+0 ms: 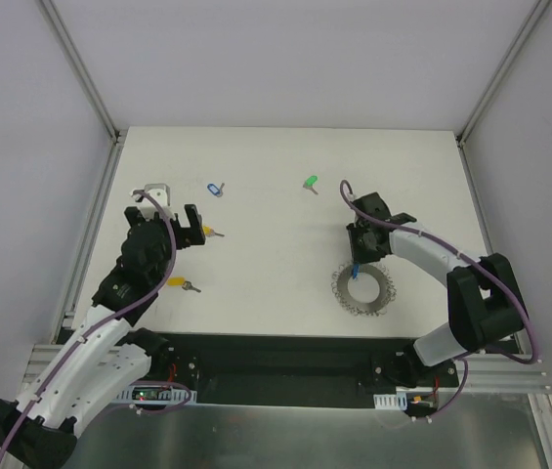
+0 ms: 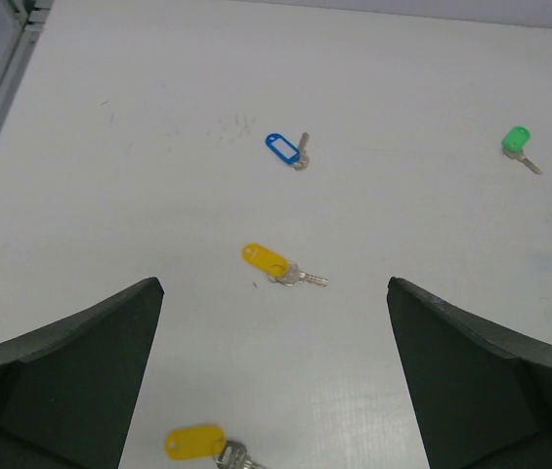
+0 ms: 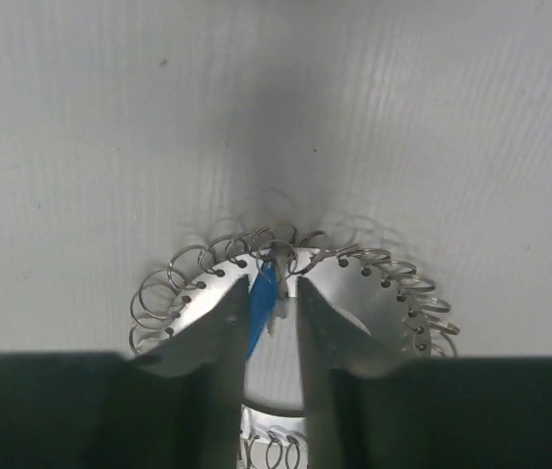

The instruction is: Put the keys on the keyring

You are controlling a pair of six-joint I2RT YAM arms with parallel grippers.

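The white table (image 1: 276,161) carries everything. At the left, the left gripper (image 2: 274,285) hovers with its jaws spread fully and nothing between them, probably poised to take the yellow-headed key (image 2: 266,260) lying just ahead. At the near right, the right gripper (image 3: 271,281) points down over the far rim of the large silver wire-looped keyring (image 1: 361,289). Its jaws stand narrowly apart around the solid-blue-headed key (image 3: 261,308), whose tip meets a loop, apparently for threading. Whether they grip it I cannot tell. A green-headed key (image 1: 310,182) and a pale-blue-tagged key (image 1: 215,189) lie farther off.
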